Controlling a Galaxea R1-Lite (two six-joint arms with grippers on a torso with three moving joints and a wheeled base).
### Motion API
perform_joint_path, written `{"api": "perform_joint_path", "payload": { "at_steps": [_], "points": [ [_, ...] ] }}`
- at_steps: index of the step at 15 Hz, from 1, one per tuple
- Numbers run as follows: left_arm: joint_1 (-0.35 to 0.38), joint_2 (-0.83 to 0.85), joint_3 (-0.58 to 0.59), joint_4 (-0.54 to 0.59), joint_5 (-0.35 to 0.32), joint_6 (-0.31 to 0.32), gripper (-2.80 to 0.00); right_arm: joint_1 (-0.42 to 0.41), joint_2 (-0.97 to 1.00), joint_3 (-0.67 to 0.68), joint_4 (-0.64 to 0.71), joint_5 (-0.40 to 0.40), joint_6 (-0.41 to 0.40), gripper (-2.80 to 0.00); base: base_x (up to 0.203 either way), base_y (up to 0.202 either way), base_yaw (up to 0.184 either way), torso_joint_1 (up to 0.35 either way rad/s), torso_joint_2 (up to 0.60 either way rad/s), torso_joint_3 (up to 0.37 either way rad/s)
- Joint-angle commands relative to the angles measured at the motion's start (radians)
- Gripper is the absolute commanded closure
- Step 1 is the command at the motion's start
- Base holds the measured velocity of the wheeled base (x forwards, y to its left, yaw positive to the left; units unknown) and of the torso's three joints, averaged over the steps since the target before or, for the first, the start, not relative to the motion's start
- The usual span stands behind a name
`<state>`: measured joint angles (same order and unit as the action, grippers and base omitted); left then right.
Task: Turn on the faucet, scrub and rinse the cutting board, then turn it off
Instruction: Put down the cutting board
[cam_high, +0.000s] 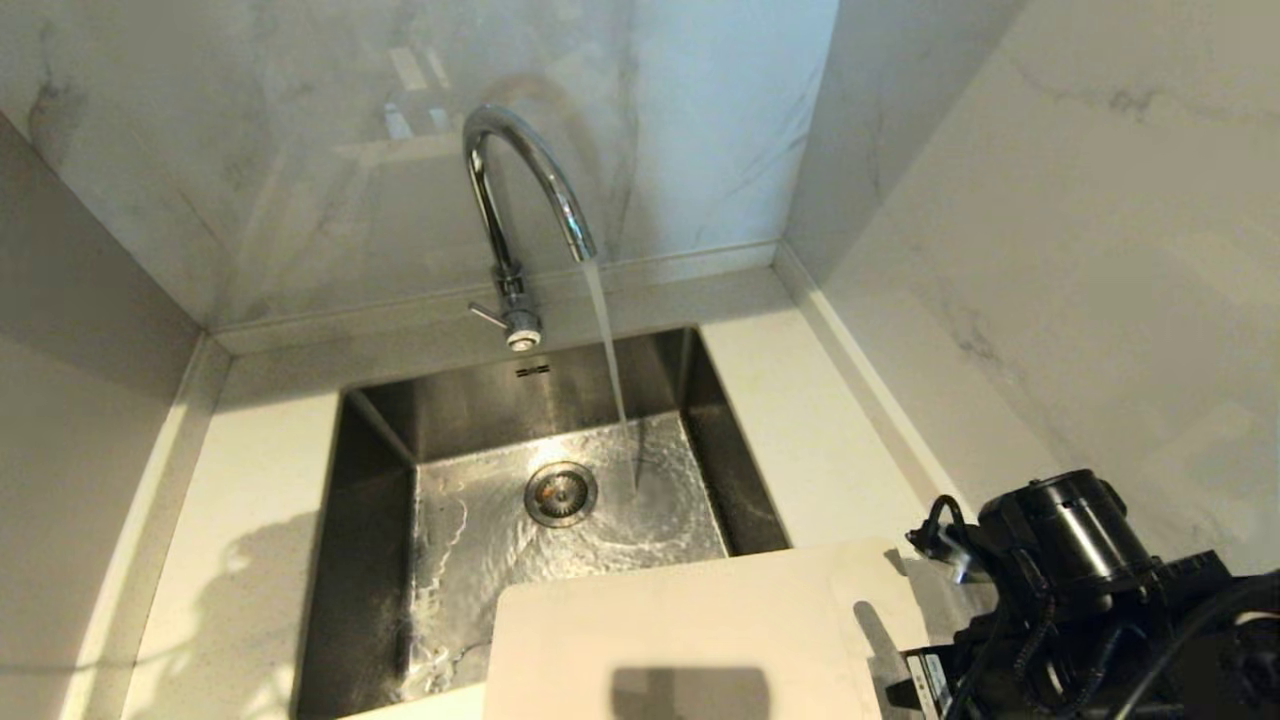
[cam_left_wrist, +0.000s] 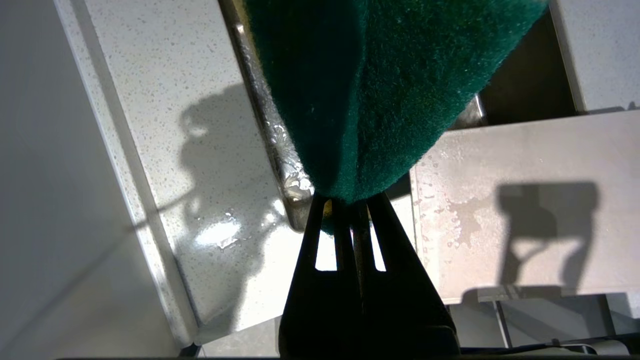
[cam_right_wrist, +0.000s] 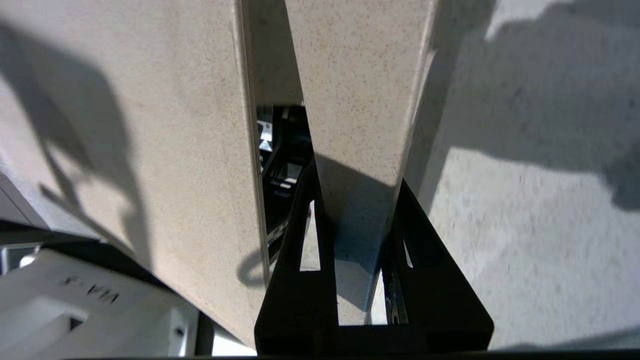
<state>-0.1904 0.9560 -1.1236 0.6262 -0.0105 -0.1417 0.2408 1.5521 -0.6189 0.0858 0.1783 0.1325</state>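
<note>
Water ran from the tall chrome gooseneck faucet (cam_high: 520, 200). The right gripper (cam_right_wrist: 350, 220) clamped the cream plastic cutting board (cam_high: 690, 630); the left gripper (cam_left_wrist: 347, 210) pinched a green scouring pad (cam_left_wrist: 390, 90). Best hold the board steady under the stream.

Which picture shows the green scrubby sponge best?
The left wrist view. The dark green fuzzy scrubbing pad fills the top of that picture, pinched in the left gripper. The head view and right wrist view show none of it.

You have a pale speckled countertop (cam_high: 250, 500) around a steel sink (cam_high: 380, 470) — its near-left corner shows water droplets.
</note>
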Motion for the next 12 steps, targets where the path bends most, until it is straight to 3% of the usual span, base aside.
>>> {"api": "perform_joint_path", "payload": {
  "at_steps": [1, 4, 7, 8, 12],
  "points": [
    [0.0, 0.001, 0.007, 0.003, 0.0, 0.0, 0.0, -0.02, 0.124, 0.003, -0.078, -0.009, -0.006, 0.0, 0.0, 0.0, 0.0, 0.0, 0.0, 0.0],
    [0.0, 0.0, 0.012, 0.003, 0.0, 0.001, 0.0, -0.076, 0.215, 0.003, -0.24, -0.028, -0.012, 0.0, 0.0, 0.0, 0.0, 0.0, 0.0, 0.0],
    [-0.001, 0.0, 0.019, 0.001, -0.001, 0.001, 0.0, -0.083, 0.228, -0.005, -0.274, -0.03, -0.035, 0.0, 0.0, 0.0, 0.0, 0.0, 0.0, 0.0],
    [-0.001, 0.0, 0.019, 0.001, -0.002, 0.001, 0.0, -0.083, 0.227, -0.007, -0.286, -0.03, -0.032, -2.8, 0.0, 0.0, 0.0, 0.0, 0.0, 0.0],
    [-0.001, -0.002, 0.021, 0.0, -0.002, 0.001, 0.0, -0.083, 0.169, 0.011, -0.298, -0.02, -0.033, -2.8, 0.0, 0.0, 0.0, 0.0, 0.0, 0.0]
  ]
}}
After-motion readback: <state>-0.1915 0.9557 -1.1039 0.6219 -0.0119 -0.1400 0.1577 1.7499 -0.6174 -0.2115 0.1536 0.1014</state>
